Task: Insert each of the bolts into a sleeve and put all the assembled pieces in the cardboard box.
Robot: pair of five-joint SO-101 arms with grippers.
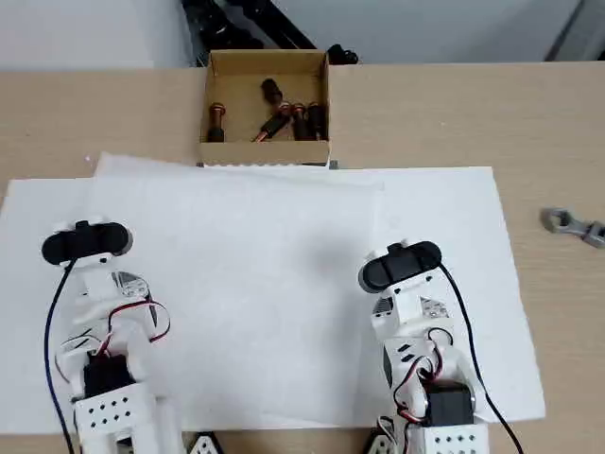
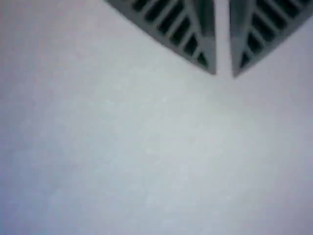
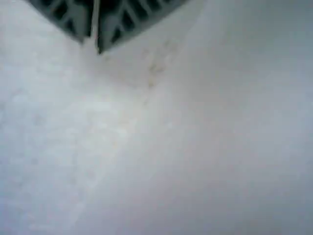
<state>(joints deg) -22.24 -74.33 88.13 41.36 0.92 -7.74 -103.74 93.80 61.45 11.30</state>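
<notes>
The cardboard box (image 1: 267,149) stands at the far middle of the table. Several assembled copper-and-black bolt-and-sleeve pieces (image 1: 286,120) lie inside it. My left arm (image 1: 87,243) is tucked back at the near left over the white paper. My right arm (image 1: 401,266) is tucked back at the near right. The left gripper (image 2: 224,73) points down at bare paper, its fingers nearly touching with nothing between them. The right gripper (image 3: 92,45) likewise hangs shut over bare paper and holds nothing.
A large white paper sheet (image 1: 274,274) covers the table's middle and near part. A small metal tool (image 1: 572,225) lies on the bare wood at the far right. Dark equipment (image 1: 241,24) sits behind the box.
</notes>
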